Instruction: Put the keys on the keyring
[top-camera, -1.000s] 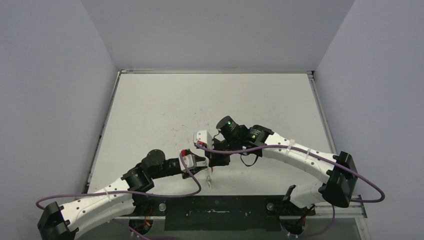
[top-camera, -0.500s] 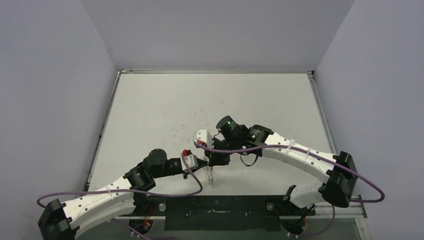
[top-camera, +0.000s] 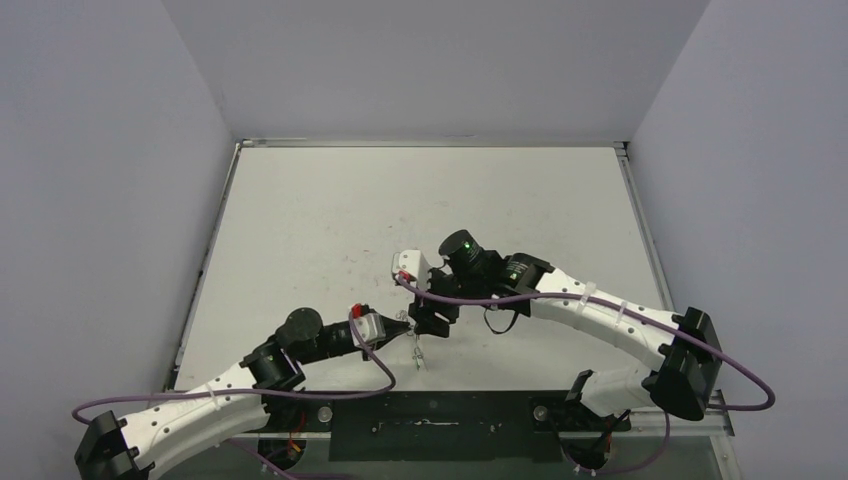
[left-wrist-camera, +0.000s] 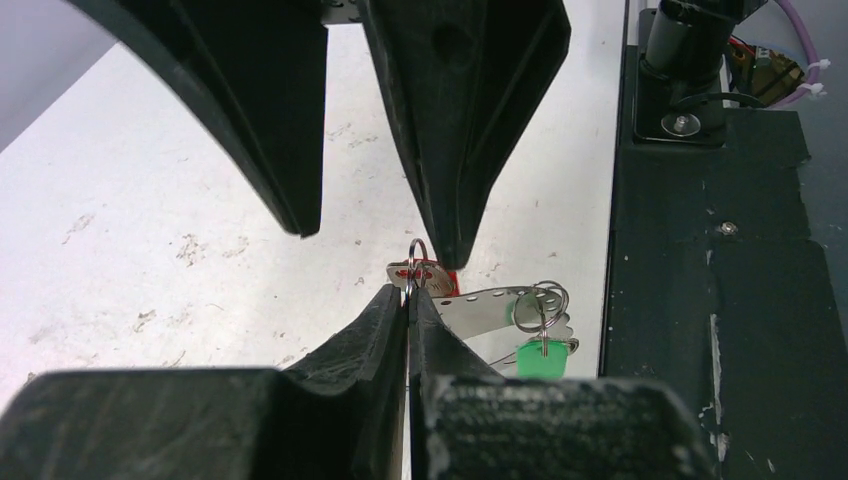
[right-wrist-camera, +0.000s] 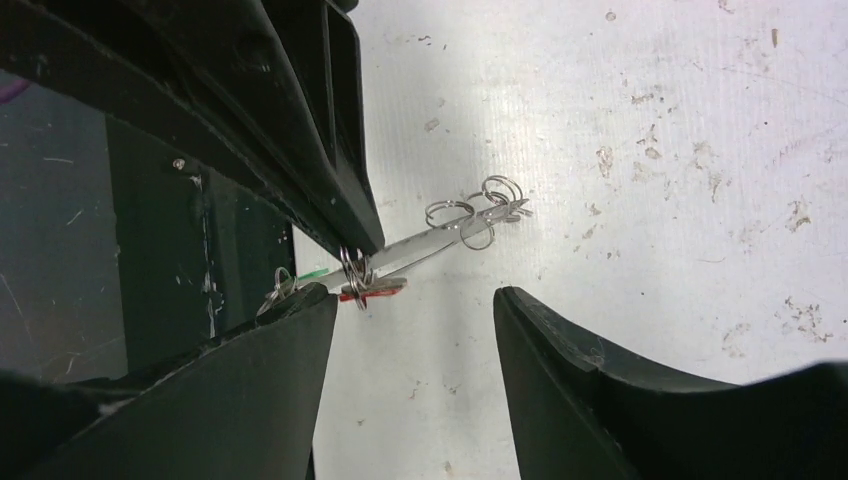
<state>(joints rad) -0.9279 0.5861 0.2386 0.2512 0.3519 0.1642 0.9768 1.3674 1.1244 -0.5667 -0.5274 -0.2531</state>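
**White surface (top-camera: 330, 220) — threading stage, completion not confirmed**

Over the scuffed surface, about midway between the arm bases, the left gripper (left-wrist-camera: 408, 293) is clamped on the keys (left-wrist-camera: 480, 308) at the red tag (left-wrist-camera: 447, 283). The green tag (left-wrist-camera: 545, 355) hangs from a small ring beyond. The right gripper (right-wrist-camera: 415, 298) stands spread — one finger on each side, touching nothing. Small split rings (right-wrist-camera: 488, 205) cluster at the far end; the keyring proper cannot be distinguished. Judgement: threading under way, remainder unverified.

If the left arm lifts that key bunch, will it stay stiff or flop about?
Probably floppy: the green tag joins the key bunch only through small loose rings, so it would swing. Likely light: the left gripper holds it by fingertips alone.
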